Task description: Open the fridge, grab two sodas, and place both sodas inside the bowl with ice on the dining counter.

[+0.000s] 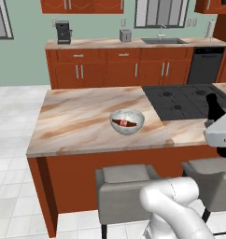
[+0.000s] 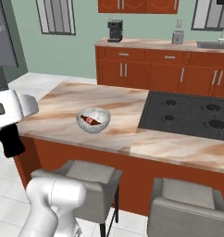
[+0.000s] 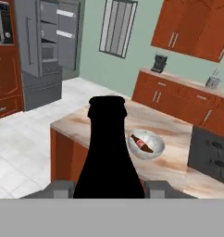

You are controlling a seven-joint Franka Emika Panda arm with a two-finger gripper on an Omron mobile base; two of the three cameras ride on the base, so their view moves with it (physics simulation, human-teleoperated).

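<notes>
My gripper [image 3: 108, 189] is shut on a dark soda [image 3: 107, 148], whose neck rises between the fingertips. The same soda [image 1: 213, 105] pokes up above the hand at the right edge of the left base view, over the cooktop side of the dining counter [image 1: 77, 121]. Another soda [image 1: 124, 123] lies inside the pale bowl with ice [image 1: 127, 122], which stands mid-counter. That bowl [image 3: 146, 144] sits just right of the held bottle in the hand view, and the right base view also has the bowl [image 2: 93, 120]. The grey fridge [image 3: 44, 41] stands open at the far left.
A black cooktop [image 1: 185, 100] is set into the counter to the right of the bowl. Two grey stools [image 1: 126, 186] stand in front of the counter. The wall counter behind carries a coffee maker [image 1: 63, 31] and a sink [image 1: 162, 41].
</notes>
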